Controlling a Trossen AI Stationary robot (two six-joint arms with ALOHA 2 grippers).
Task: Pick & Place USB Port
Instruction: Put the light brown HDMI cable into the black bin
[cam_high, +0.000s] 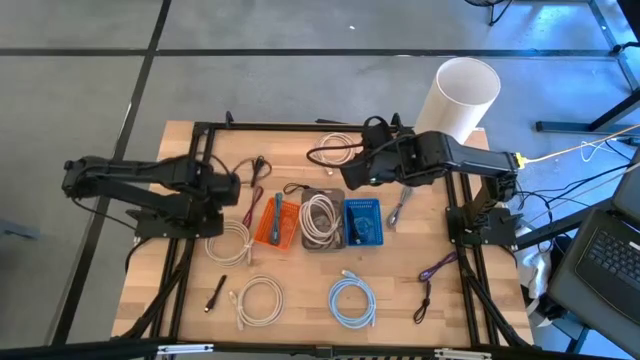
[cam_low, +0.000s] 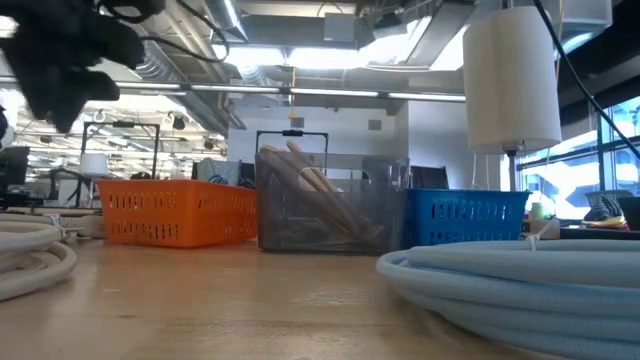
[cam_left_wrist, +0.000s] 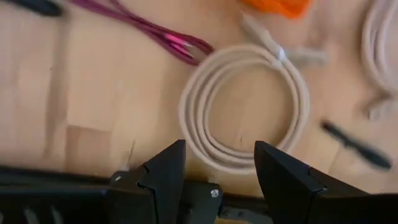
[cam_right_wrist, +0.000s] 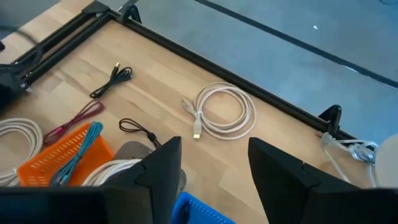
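I cannot tell from here which piece is the USB one. My best guess is the white cable (cam_high: 336, 150), coiled on the table's far edge behind the baskets, because the right wrist view shows a flat plug on its end. If so, the right gripper (cam_high: 348, 176) is plainly the nearer one. It hangs just beside that coil, right of the grey bin (cam_high: 322, 218), with its fingers spread and nothing between them. The coil lies ahead of it, toward the far rail. Its plug ends trail off the loop on the side facing the gripper, so I judge a short reach forward and down would meet the plug first.

The left gripper (cam_high: 232, 190) hovers well away, left of the orange basket (cam_high: 275, 222), fingers also apart and empty. Its wrist view looks down on a different coil (cam_left_wrist: 245, 106) with a maroon cable (cam_left_wrist: 155, 37) beside it.

Only the high view shows both arms and the whole spread. The right wrist view alone shows the plug's shape. The low view shows the orange basket, the grey bin and the blue basket (cam_low: 465, 218) in a row, with a pale blue coil (cam_low: 520, 280) close up, but not the far cable.
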